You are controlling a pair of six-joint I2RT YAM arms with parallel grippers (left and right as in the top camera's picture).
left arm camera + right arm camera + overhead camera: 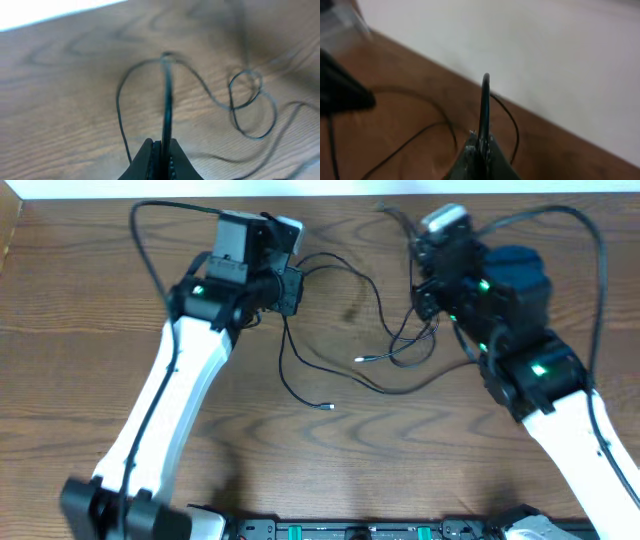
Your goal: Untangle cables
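Thin black cables (345,330) lie in loose loops on the wooden table between my two arms, with small plug ends near the middle (360,359) and lower down (327,407). My left gripper (290,288) is shut on a black cable (167,100) that rises from its jaws (162,150) and loops over the table. My right gripper (428,275) is shut on another black cable strand (484,105) that stands up from its jaws (481,147). I see no white cable.
The thicker black arm wires arc over the table's far side at the left (150,220) and the right (590,250). The far table edge meets a white wall (545,50). A black rail (350,530) runs along the front edge.
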